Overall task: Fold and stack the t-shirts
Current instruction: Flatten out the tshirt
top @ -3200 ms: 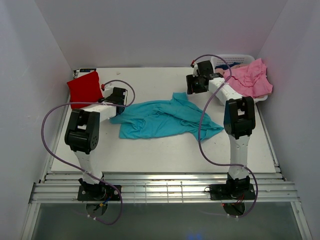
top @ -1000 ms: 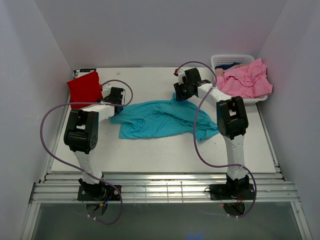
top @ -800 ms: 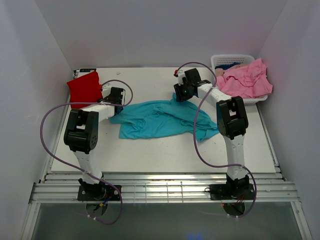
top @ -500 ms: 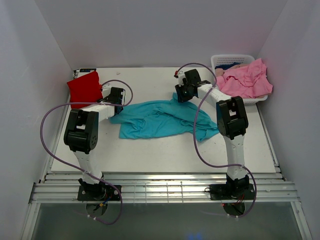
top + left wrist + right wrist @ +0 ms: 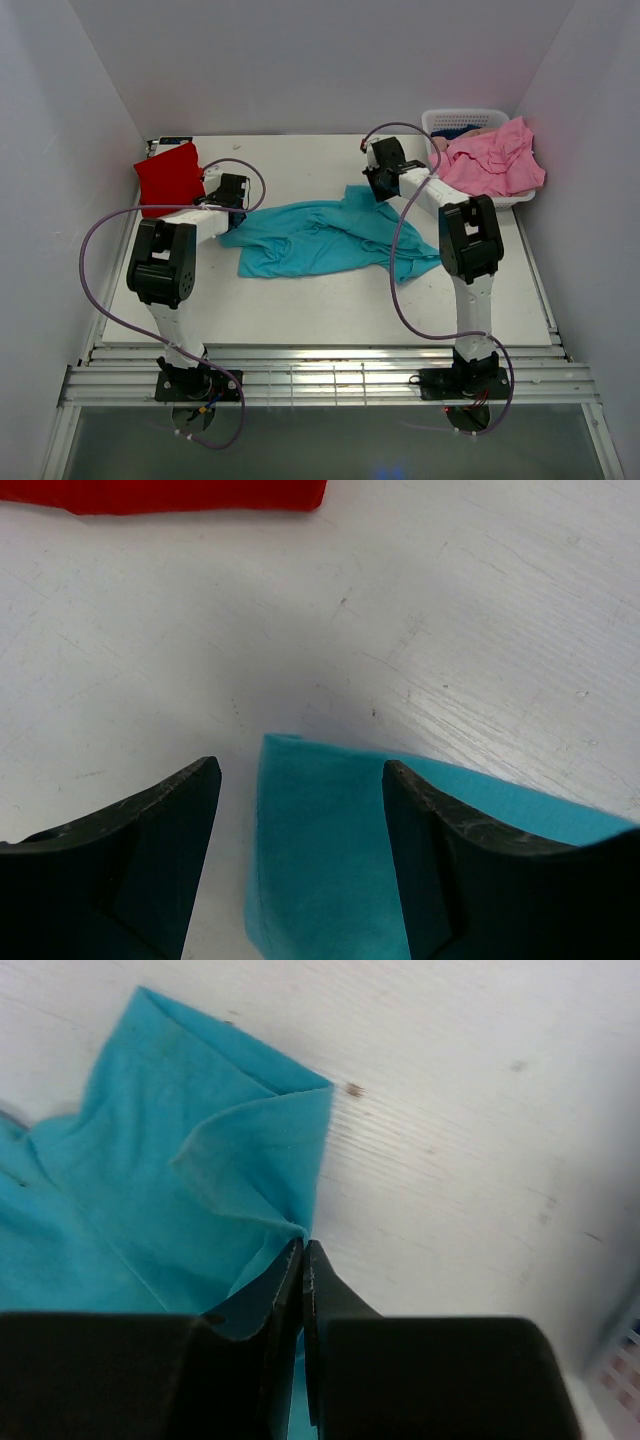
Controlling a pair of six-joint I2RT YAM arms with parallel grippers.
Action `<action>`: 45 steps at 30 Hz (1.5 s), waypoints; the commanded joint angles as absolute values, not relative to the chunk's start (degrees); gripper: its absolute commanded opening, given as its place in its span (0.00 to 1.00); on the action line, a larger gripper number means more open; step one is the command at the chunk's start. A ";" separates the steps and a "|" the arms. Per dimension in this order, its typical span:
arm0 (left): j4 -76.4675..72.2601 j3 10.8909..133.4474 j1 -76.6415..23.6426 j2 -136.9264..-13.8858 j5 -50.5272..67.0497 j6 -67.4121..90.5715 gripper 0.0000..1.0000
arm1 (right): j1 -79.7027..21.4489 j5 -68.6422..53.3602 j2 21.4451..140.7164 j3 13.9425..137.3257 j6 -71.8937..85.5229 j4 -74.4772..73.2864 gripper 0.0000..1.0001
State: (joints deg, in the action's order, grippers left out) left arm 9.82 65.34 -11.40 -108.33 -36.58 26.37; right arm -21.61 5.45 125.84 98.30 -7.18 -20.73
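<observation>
Evidently the right gripper (image 5: 303,1246) is pinched shut on the far edge of the teal t-shirt (image 5: 310,238), while the left gripper (image 5: 302,772) straddles its left corner with jaws apart, probably so both can spread it flat for folding.

White tabletop (image 5: 300,165) is lying flat across the enclosure floor; in the wrist views its surface is showing fine scratches and a few small dark specks. White slotted basket (image 5: 470,118) is sitting at the far right corner, near the right wall. Plain white walls (image 5: 320,60) are closing in the left, far and right sides. Ribbed aluminium rail (image 5: 330,382) is running along the near edge.
</observation>
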 commanded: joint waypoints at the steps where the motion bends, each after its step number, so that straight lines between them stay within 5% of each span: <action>1: 8.79 65.13 -11.08 -105.38 -36.74 26.46 0.77 | -21.45 19.39 116.73 97.13 -7.38 -21.97 0.08; 10: 7.38 66.27 -10.11 -107.49 -35.51 25.67 0.77 | -21.27 31.90 108.46 85.80 -5.54 -22.94 0.08; 31: 1.41 73.21 -6.68 -117.86 -21.89 26.98 0.70 | -21.18 32.61 106.00 82.62 -4.04 -23.64 0.08; 45: -7.64 66.62 -6.59 -111.62 -20.74 30.14 0.64 | -21.09 31.20 106.79 82.62 -3.60 -23.64 0.08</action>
State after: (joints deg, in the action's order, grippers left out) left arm -5.34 67.59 -6.48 -115.09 -24.05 28.25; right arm -21.43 31.27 108.18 82.70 -4.62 -23.94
